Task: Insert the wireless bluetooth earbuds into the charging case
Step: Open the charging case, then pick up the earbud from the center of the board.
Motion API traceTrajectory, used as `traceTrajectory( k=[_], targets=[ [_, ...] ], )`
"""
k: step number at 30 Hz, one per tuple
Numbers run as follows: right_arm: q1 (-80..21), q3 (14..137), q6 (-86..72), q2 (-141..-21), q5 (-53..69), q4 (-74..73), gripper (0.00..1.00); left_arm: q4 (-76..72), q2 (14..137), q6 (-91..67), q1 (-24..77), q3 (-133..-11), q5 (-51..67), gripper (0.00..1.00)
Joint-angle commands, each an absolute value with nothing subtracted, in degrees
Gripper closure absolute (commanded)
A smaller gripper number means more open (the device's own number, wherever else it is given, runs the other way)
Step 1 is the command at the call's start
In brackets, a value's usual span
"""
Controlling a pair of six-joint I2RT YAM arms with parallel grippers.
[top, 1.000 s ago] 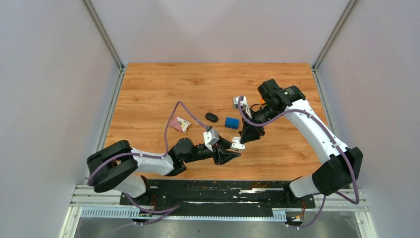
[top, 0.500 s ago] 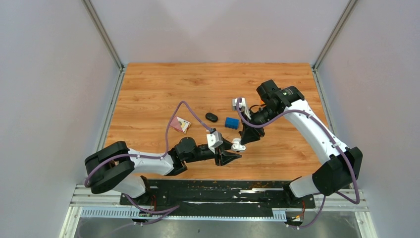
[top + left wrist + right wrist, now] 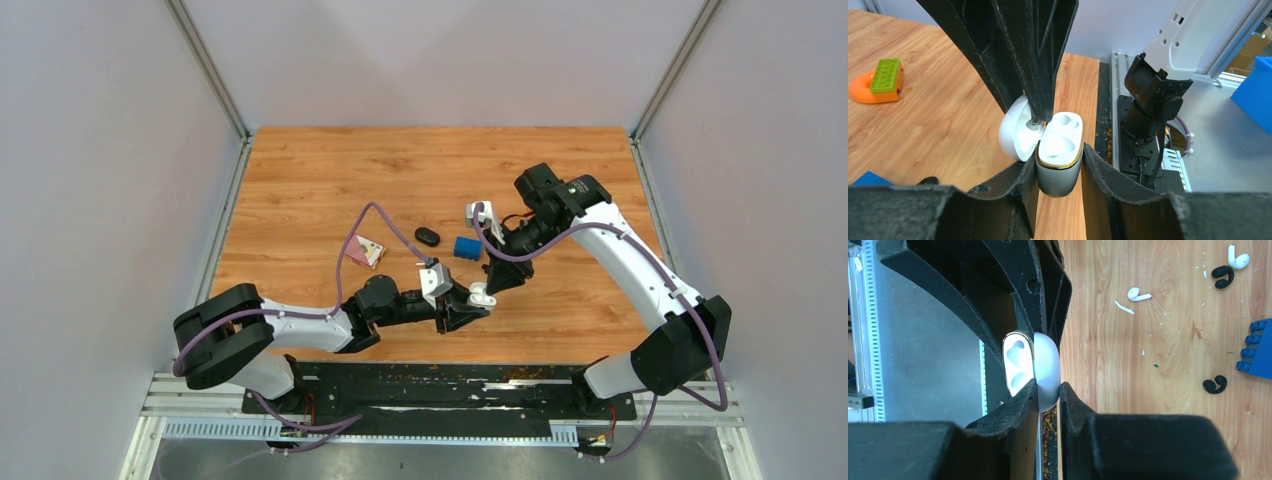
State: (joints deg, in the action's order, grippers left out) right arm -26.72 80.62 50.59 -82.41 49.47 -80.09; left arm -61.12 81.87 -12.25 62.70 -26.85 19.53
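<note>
The white charging case (image 3: 1059,150) with a gold rim is open, and both its sockets are empty. My left gripper (image 3: 1058,155) is shut on the case body, well above the table near the front edge (image 3: 470,308). My right gripper (image 3: 1048,390) comes down from above and is shut on the opened lid (image 3: 1047,370). Both grippers meet at the case (image 3: 482,294). Two white earbuds (image 3: 1138,294) (image 3: 1238,259) and two small black curved earbuds (image 3: 1222,275) (image 3: 1215,385) lie on the wood beyond the case.
A blue block (image 3: 467,247) and a black oval object (image 3: 427,236) lie behind the grippers, a pink card (image 3: 363,251) to the left. A thin white sliver (image 3: 1124,307) lies near one earbud. An orange piece with a green brick (image 3: 880,82) sits farther back.
My left gripper has closed on the case body. My right arm has shifted slightly left while holding the lid.
</note>
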Motion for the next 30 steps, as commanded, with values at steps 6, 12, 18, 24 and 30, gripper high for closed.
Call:
traceTrajectory(
  k=[6, 12, 18, 24, 30],
  targets=[
    [-27.01, 82.12, 51.06, -81.83, 51.25, -79.31, 0.94, -63.86, 82.25, -12.3, 63.28, -27.82, 19.95, 0.78],
    [-26.78, 84.0, 50.27, -81.91, 53.73, -80.62, 0.68, -68.32, 82.18, -11.89, 63.23, -25.26, 18.49, 0.98],
    [-19.42, 90.22, 52.64, -82.82, 66.23, -85.94, 0.5, -72.67, 79.93, -12.78, 60.84, -21.37, 17.03, 1.0],
    [-16.88, 80.92, 46.11, -79.94, 59.68, -71.24, 0.5, -61.14, 68.06, -8.17, 56.15, -20.1, 16.03, 1.0],
    [-16.92, 68.38, 32.85, -78.32, 45.91, -45.14, 0.53, -49.72, 57.33, -5.64, 46.43, -20.06, 17.49, 1.0]
  ],
)
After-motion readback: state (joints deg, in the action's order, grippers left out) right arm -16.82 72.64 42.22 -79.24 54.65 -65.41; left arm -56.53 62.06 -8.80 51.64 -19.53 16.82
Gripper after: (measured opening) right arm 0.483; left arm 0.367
